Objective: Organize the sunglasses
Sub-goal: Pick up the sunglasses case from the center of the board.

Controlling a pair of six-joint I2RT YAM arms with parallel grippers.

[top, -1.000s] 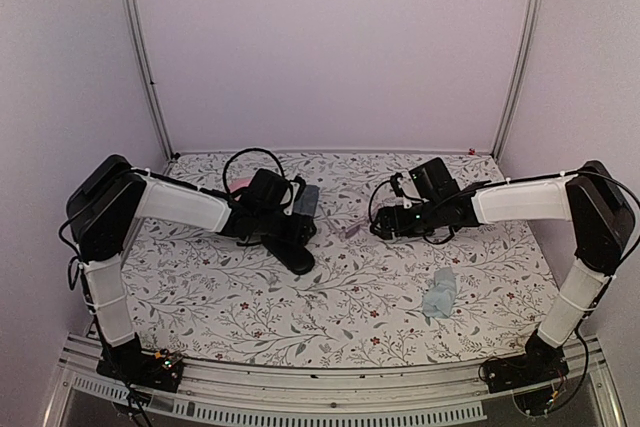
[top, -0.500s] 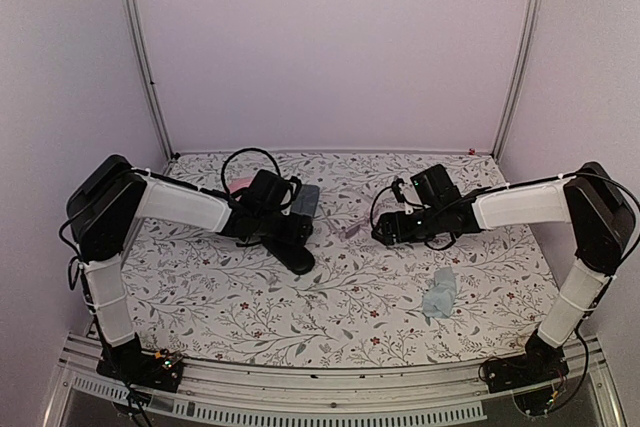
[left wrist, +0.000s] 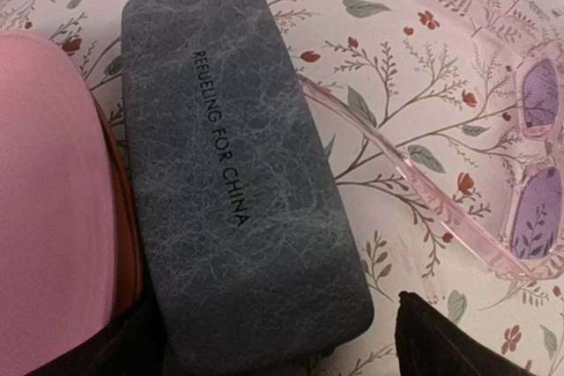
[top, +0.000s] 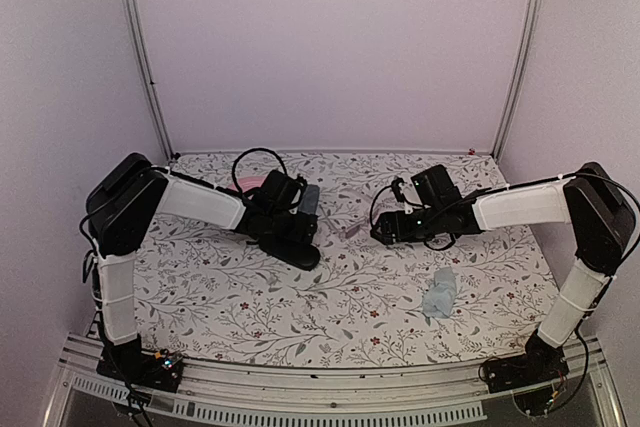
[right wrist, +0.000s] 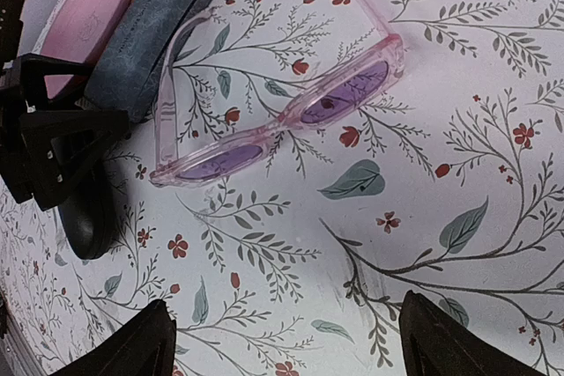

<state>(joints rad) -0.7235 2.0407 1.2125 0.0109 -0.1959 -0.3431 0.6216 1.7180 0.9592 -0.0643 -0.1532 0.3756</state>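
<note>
Right tool (right wrist: 286, 341), jaws wide, hovers near the pale pink sunglasses (right wrist: 278, 122) beside the grey-blue case (right wrist: 150, 24). Best to centre on the bridge before closing. Left tool (left wrist: 282, 354) gapes open over that case.

The left arm (top: 200, 202) has swung to the right. Its dark elbow block, earlier out by the left wall post, now sits further in over the table. This has carried the left gripper (top: 298, 217) a little to the right. The grey-blue rectangular case (top: 310, 197) just ahead of its fingers is now nearer to them. The black oval case (top: 302, 255) under the gripper shows slightly more than before. The pink case (top: 248, 183) to the gripper's left is still partly covered by the wrist and cable. The right gripper (top: 386, 229) has barely moved, and its wrist block is about where it was.
</note>
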